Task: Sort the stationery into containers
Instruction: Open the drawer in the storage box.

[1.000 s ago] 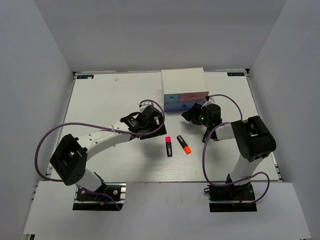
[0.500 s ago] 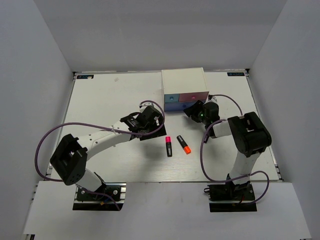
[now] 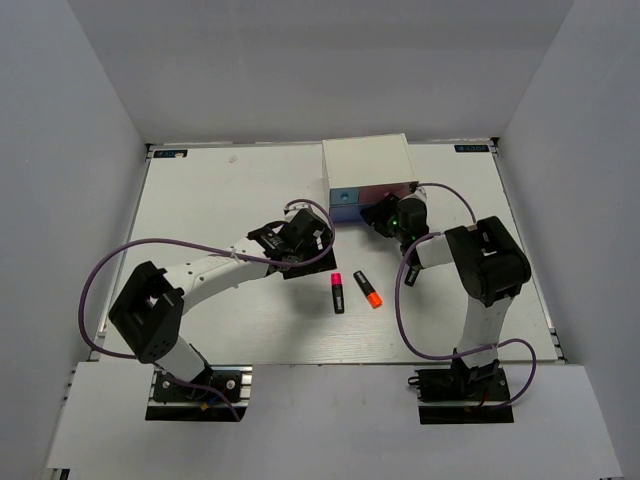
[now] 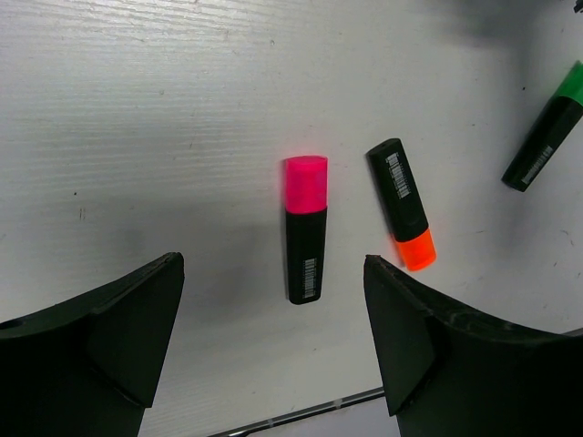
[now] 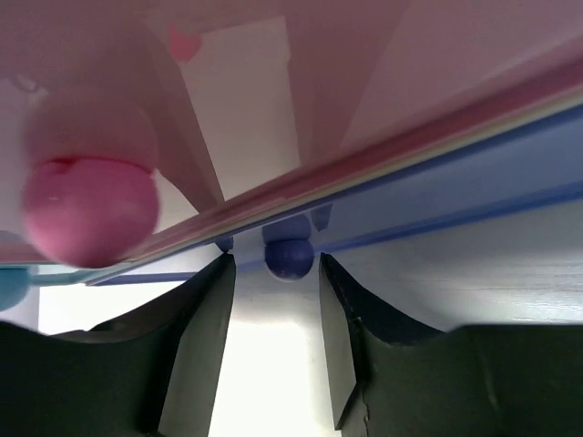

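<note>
Toward the near part of the desk (image 3: pixel 200 330), two highlighters are laid side by side without touching. The pink-capped highlighter (image 4: pixel 305 228) is turned with its cap away from the arm bases. The orange-capped highlighter (image 4: pixel 403 202) is turned with its cap toward them. A green-capped highlighter (image 4: pixel 547 127) is seen at the right edge of the left wrist view, well apart from the orange one. All three are rested on the desk, outside the drawers.

Just beyond them, the left jaws are held released and wide above the desk. Nothing is grasped, and the pink-capped highlighter is framed between the two fingers (image 4: pixel 100 337).

Farther back, the white cabinet (image 3: pixel 367 160) is set at the far middle of the desk. The right jaws are brought close to its front and are parted. The blue-violet knob (image 5: pixel 290 258) of the wide blue-violet drawer (image 5: pixel 437 200) is located between their tips, with a gap visible on one side, so it is not clamped. The pink drawer (image 5: pixel 364 73) is seen directly above, and the light blue drawer (image 3: pixel 345 195) beside it.
</note>
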Motion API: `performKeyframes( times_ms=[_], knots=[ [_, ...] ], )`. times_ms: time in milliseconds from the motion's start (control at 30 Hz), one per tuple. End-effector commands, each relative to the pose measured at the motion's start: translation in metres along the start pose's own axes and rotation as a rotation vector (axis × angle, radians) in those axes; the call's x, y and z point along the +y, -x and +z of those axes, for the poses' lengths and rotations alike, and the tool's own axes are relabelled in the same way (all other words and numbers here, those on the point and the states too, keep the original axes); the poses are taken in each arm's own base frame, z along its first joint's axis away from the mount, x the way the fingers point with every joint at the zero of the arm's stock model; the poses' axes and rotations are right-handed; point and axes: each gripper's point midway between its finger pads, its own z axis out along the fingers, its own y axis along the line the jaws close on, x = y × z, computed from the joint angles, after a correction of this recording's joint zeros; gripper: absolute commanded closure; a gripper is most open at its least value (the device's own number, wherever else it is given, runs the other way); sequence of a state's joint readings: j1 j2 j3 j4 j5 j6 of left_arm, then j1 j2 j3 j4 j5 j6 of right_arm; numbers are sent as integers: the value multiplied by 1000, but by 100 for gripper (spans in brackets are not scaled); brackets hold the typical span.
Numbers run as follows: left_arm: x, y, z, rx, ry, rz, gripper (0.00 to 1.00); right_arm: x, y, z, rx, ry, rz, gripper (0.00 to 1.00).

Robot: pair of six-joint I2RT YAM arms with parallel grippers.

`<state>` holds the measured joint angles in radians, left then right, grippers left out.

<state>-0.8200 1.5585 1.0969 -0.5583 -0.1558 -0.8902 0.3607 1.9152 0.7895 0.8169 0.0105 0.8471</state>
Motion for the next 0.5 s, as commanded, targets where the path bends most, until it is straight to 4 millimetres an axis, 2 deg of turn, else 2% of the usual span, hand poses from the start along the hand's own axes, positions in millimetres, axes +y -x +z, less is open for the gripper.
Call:
performKeyframes(
  times_ms=[0,167,467],
  knots=[
    [-11,11,-8,-21,-33,2,10,11,15,9,-65,17,9,53],
    [-11,11,-8,-21,-33,2,10,7,15,11,-80,-15,26,60],
    [-12,12,-7,-21,-33,11,10,14,12,11,-85,-6,10,76]
  ],
)
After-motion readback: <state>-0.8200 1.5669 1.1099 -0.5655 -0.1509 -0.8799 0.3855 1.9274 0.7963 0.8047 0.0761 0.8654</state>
